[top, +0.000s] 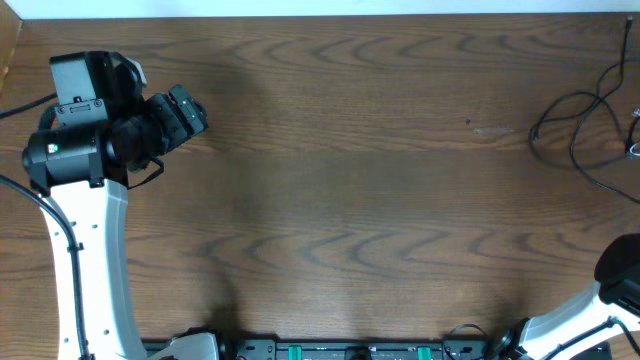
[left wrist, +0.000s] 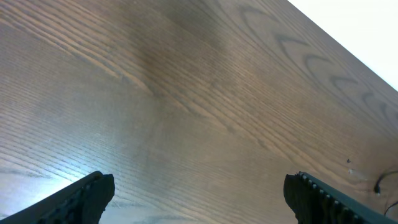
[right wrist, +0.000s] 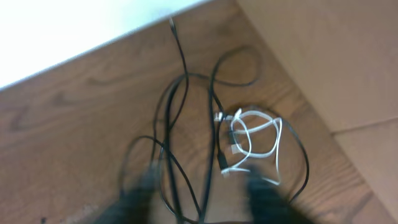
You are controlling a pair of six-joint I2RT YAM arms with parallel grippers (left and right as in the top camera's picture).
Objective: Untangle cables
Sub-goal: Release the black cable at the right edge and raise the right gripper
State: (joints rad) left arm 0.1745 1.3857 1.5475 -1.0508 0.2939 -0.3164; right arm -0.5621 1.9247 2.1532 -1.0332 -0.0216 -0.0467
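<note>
Black and blurry, the right claw (right wrist: 204,202) showed nearest in its own camera. Its two fingers (right wrist: 142,196) stood apart, so it was open. Thin strands of the black cable (right wrist: 180,106) ran up between them, but the blur hid whether any strand touched a finger. Just past the fingers lay the white cable (right wrist: 255,140), bunched in a small heap of loops. The black cable looped around it and crossed over itself many times. One black end with a small plug (right wrist: 172,22) reached almost to the far edge of the table (right wrist: 74,106). From above, both cables lay at the right edge of the table, well apart from the left arm (top: 90,250). The left claw (left wrist: 199,186) was over on the far left side. It was wide open above the wood, and only wood showed between its fingers.
</note>
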